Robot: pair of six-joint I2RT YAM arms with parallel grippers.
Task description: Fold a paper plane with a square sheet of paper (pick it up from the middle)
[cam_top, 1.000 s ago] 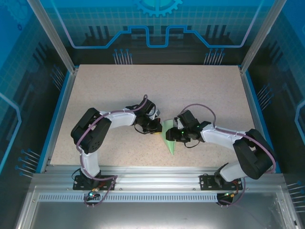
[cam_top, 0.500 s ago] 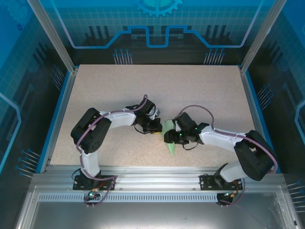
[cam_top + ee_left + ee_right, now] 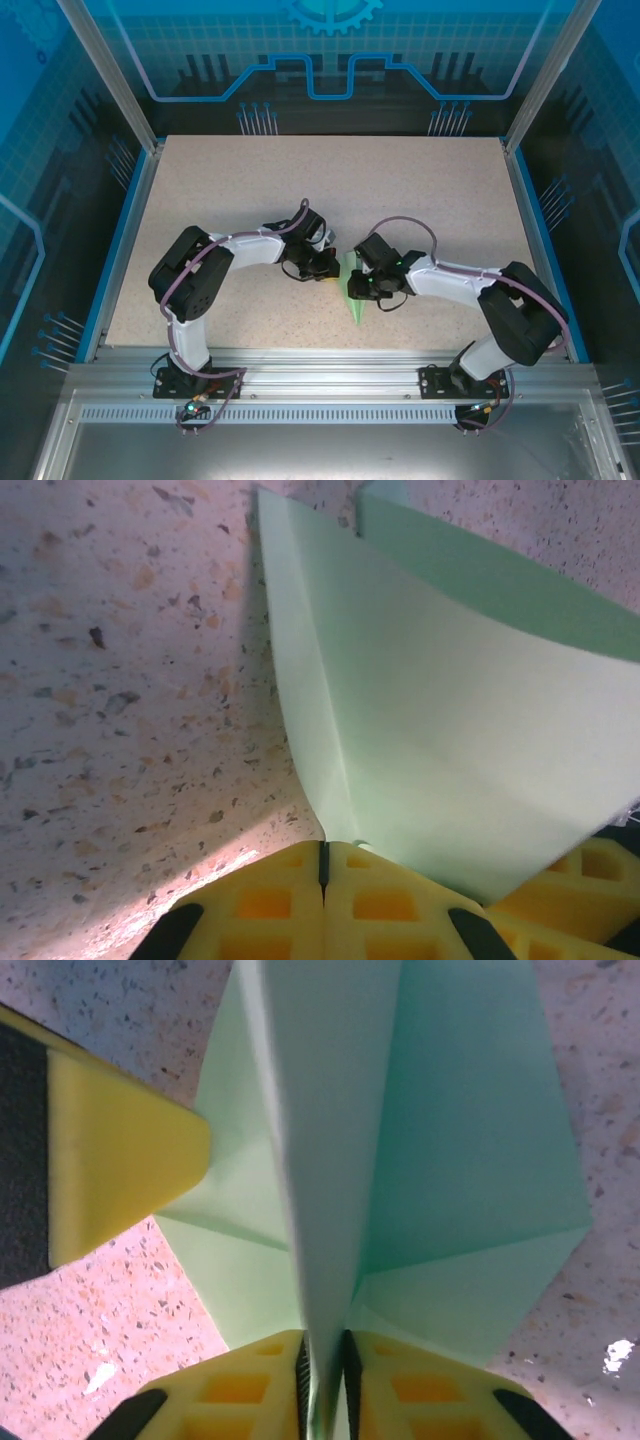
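The square sheet of paper is folded into a pale mint-green paper plane [image 3: 356,308] lying at mid-table, its point toward the near edge. Its raised centre fold [image 3: 330,1160] stands between my right gripper's [image 3: 322,1360] yellow fingers, which are closing on it. The right gripper [image 3: 352,288] sits over the plane's wide end. My left gripper [image 3: 333,272] is at the plane's left edge. In the left wrist view its fingers [image 3: 323,855] are pressed together and the paper [image 3: 440,730] runs into their seam. One left finger [image 3: 120,1150] overlaps the left wing.
The speckled tabletop [image 3: 250,190] is bordered by blue rails and transparent walls. An aluminium frame [image 3: 330,365] runs along the near edge by both arm bases.
My right gripper has narrowed its fingers around the paper's raised centre fold. The left arm has stayed where it was.
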